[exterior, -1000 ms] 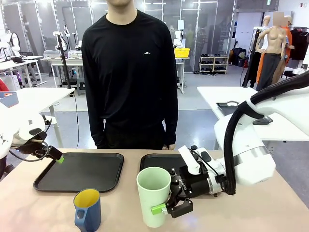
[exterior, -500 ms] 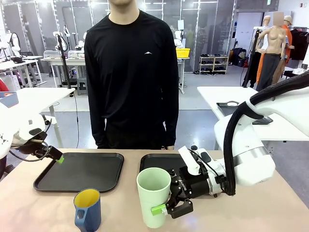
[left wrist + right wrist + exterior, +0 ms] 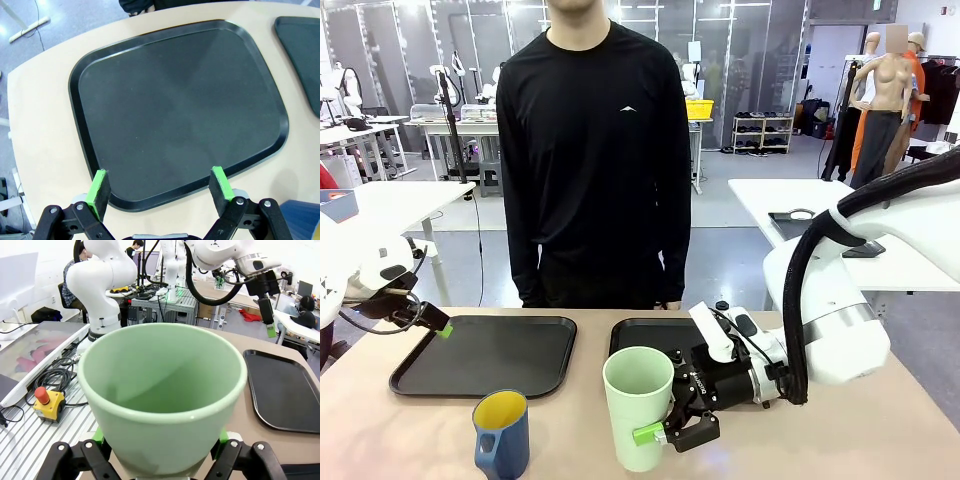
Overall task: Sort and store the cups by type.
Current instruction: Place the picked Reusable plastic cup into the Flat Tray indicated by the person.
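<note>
Right gripper (image 3: 658,412) clasps the mint tumbler (image 3: 636,400) at lower centre, left gripper (image 3: 159,175) spread and empty over the left tray (image 3: 75,100) - advise a straight, upright lift clear of the blue mug (image 3: 502,440) - no tilt.

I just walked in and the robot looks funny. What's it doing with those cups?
It's sorting cups. The right gripper is clamped on the green tumbler, low at the robot's side of the table, in front of the right tray. The left gripper hangs open over the left tray. The blue mug stands on the table, untouched. No cup is on a tray yet. A person stands across the table, arms down.
</note>
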### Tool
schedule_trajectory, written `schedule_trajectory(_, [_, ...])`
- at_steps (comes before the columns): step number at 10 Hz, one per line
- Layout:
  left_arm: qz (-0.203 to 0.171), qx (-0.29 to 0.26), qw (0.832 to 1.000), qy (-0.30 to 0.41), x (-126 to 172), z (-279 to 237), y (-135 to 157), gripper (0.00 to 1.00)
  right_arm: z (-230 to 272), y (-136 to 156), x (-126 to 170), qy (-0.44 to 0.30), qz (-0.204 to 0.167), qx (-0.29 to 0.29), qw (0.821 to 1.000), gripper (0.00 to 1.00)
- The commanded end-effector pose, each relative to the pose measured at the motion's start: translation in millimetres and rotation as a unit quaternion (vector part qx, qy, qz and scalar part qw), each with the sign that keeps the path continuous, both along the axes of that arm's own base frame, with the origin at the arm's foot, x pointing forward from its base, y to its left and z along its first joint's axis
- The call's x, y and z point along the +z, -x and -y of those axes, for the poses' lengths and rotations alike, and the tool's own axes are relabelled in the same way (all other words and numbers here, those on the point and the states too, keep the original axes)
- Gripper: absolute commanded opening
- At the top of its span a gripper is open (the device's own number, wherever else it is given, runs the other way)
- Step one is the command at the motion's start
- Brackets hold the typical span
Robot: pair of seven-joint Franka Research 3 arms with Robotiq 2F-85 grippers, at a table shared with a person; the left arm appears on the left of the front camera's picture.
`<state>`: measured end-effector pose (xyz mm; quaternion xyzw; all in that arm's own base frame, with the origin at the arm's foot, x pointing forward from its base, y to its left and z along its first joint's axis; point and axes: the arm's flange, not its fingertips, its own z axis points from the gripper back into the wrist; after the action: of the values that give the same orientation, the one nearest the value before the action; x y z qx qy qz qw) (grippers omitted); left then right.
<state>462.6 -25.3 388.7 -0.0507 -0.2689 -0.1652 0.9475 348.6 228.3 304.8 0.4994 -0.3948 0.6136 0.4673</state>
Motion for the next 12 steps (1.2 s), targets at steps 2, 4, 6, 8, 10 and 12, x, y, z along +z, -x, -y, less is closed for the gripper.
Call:
schedule_trajectory(2, [0.001, 0.0, 1.0, -0.001, 0.9, -0.8, -0.5, 1.0, -2.2, -1.9, 0.7, -0.003, 0.001, 0.002, 1.0, 0.58])
schedule_trajectory(4, [0.001, 0.0, 1.0, -0.001, 0.9, -0.8, -0.5, 1.0, -2.2, -1.9, 0.7, -0.003, 0.001, 0.002, 1.0, 0.58])
schedule_trajectory(6, [0.001, 0.0, 1.0, -0.001, 0.9, -0.8, -0.5, 1.0, -2.2, -1.9, 0.7, -0.003, 0.001, 0.002, 1.0, 0.58])
schedule_trajectory(8, [0.001, 0.0, 1.0, -0.001, 0.9, -0.8, -0.5, 1.0, -2.2, -1.9, 0.7, -0.003, 0.001, 0.002, 1.0, 0.58])
schedule_trajectory(10, [0.001, 0.0, 1.0, -0.001, 0.9, -0.8, -0.5, 1.0, -2.2, -1.9, 0.7, -0.003, 0.001, 0.002, 1.0, 0.58])
schedule_trajectory(12, [0.001, 0.0, 1.0, -0.001, 0.9, -0.8, -0.5, 1.0, -2.2, -1.9, 0.7, -0.003, 0.001, 0.002, 1.0, 0.58])
